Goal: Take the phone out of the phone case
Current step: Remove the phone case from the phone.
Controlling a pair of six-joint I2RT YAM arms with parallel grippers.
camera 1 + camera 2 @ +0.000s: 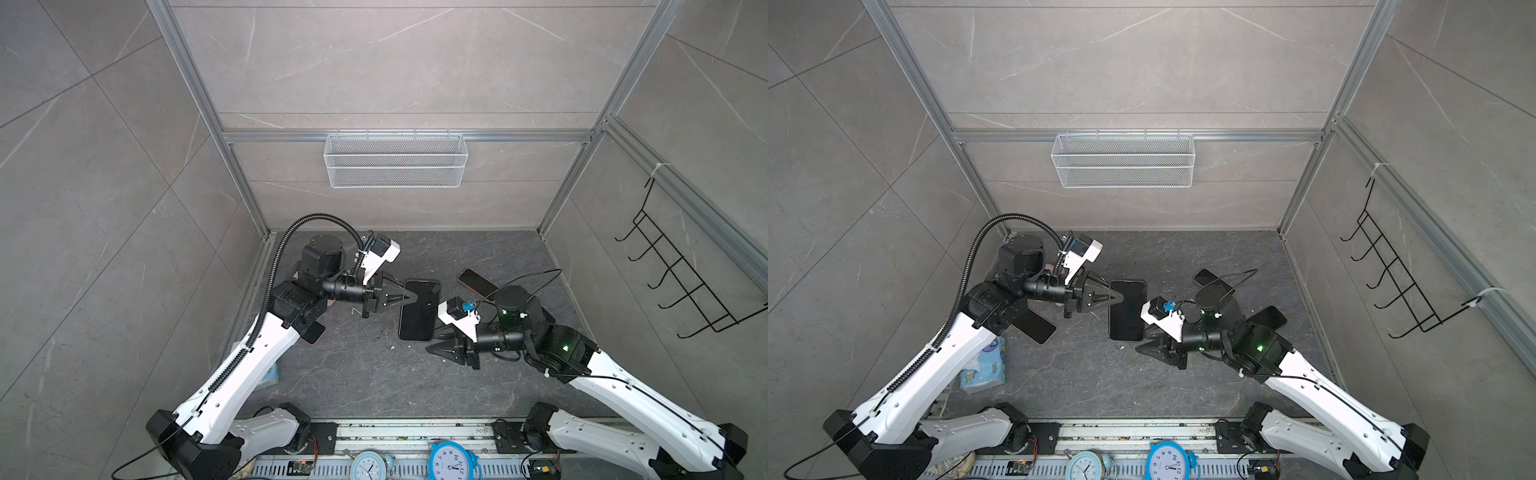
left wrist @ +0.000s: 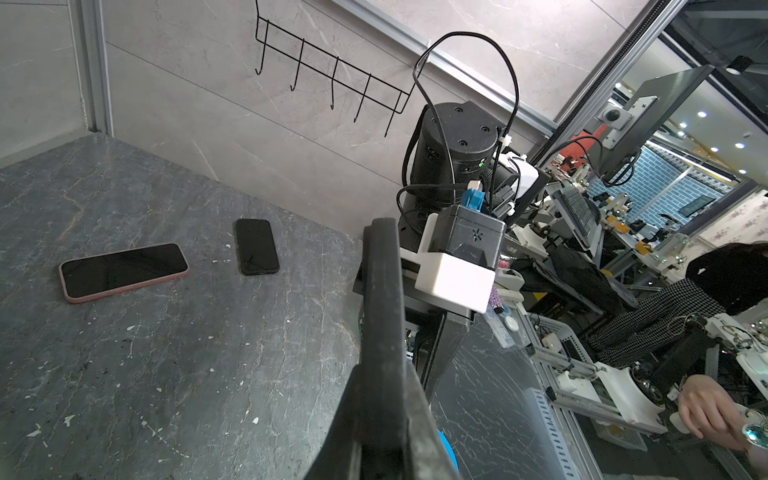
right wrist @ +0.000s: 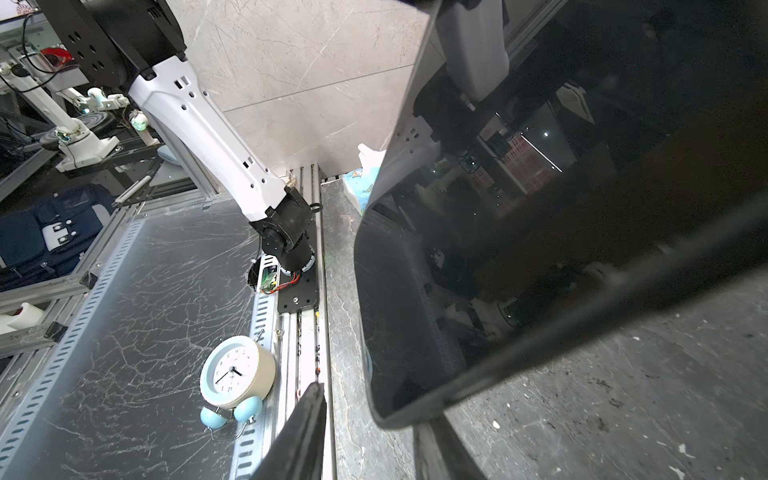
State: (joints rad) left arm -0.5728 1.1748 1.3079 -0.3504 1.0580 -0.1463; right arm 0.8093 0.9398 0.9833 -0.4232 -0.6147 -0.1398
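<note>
Phones: four, namely the phone (image 1: 419, 309) in its dark case (image 3: 399, 422), held up off the tabletop, and on the tabletop a pink phone (image 1: 478, 282), a black phone (image 2: 256, 246) and a covered phone (image 1: 1036, 326) partly under the left arm
Clocks: two, a pale clock (image 1: 368, 467) and a blue clock (image 1: 451, 461), both past the tabletop's near edge, back toward the arm bases from the claws
Claws: two, one per arm
Other things: one tissue pack (image 1: 984, 365), one mesh basket (image 1: 395, 160) on the back wall, one rack (image 1: 681, 282) with five hooks
Writing: the blue clock's dial has numerals, 9 to 12 readable in a top view; the tissue pack's print is too small to read
Left claw (image 1: 413, 297): nearly shut, tips a little apart at the phone's long edge; whether they pinch the case rim cannot be told
Right claw (image 1: 432, 341): part open, fingers apart with the phone's near corner between them; a gap shows beside one finger, contact at the other cannot be told
Phone: screen up, between the two claws, the left claw at one long edge and the right claw at the opposite near corner; in the right wrist view the whole phone is held up off the tabletop
Pink phone: beyond the right claw, behind its wrist
Black phone: near the pink phone, well apart from the left claw
</note>
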